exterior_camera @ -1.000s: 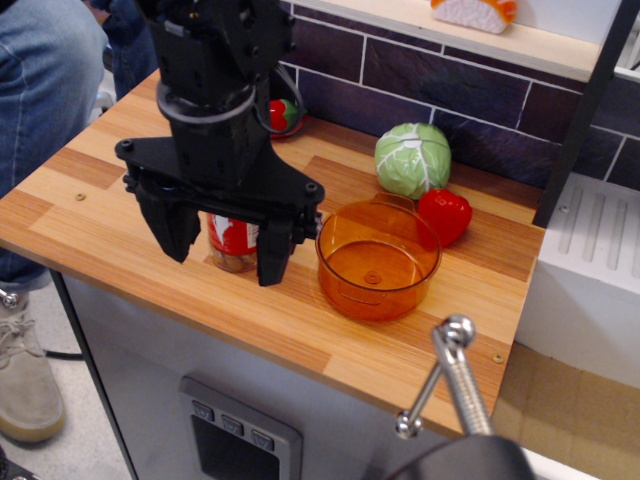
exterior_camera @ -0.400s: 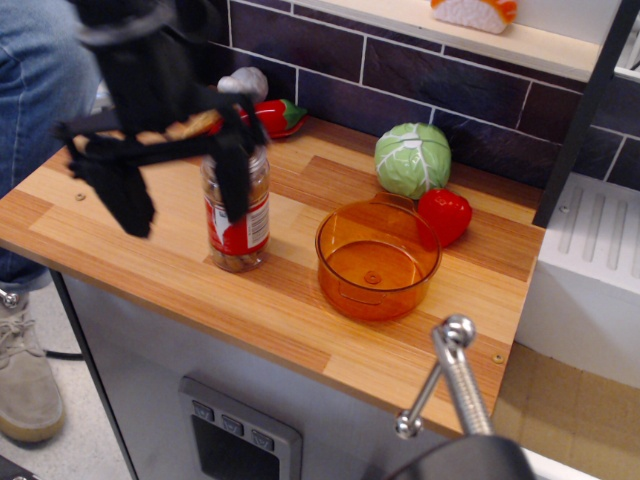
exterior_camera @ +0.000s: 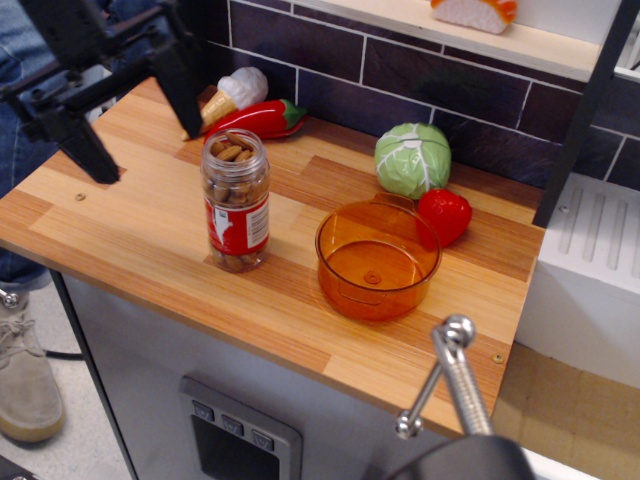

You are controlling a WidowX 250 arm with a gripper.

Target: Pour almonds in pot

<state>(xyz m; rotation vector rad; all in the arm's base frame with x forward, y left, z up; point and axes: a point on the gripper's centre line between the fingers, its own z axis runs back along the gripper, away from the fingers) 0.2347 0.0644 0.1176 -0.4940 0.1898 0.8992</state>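
**Jar of almonds upright on the counter, claw raised and spread at upper left**

Black two-fingered gripper [exterior_camera: 140,128] up at the top left corner, fingers spread wide apart with nothing between them, tips hanging above the far-left part of the wooden plank countertop [exterior_camera: 120,250]. One finger [exterior_camera: 82,146] nearer the left edge, the other [exterior_camera: 184,95] closer to the back wall. Well apart from the jar.

Clear plastic cylindrical jar of small brown almonds [exterior_camera: 235,200] with a red and white label, standing upright on the counter left of centre, mouth open at the top, nuts visible right up to the neck. Touched by nothing.

Round translucent orange plastic pot [exterior_camera: 378,258] with low straight walls just to the right of the jar, near but not touching, empty inside, a small handle at its far rim.

Behind the pot: pale green cabbage [exterior_camera: 412,159] and, beside it to the right, a shiny red strawberry-shaped toy [exterior_camera: 445,215] near the pot's far-right rim. Along the dark tiled back wall [exterior_camera: 420,75], behind the jar: long red pepper [exterior_camera: 255,117] and a cream-topped ice-cream cone toy [exterior_camera: 232,93]. Chrome lever handle [exterior_camera: 450,375] in the foreground at lower right.
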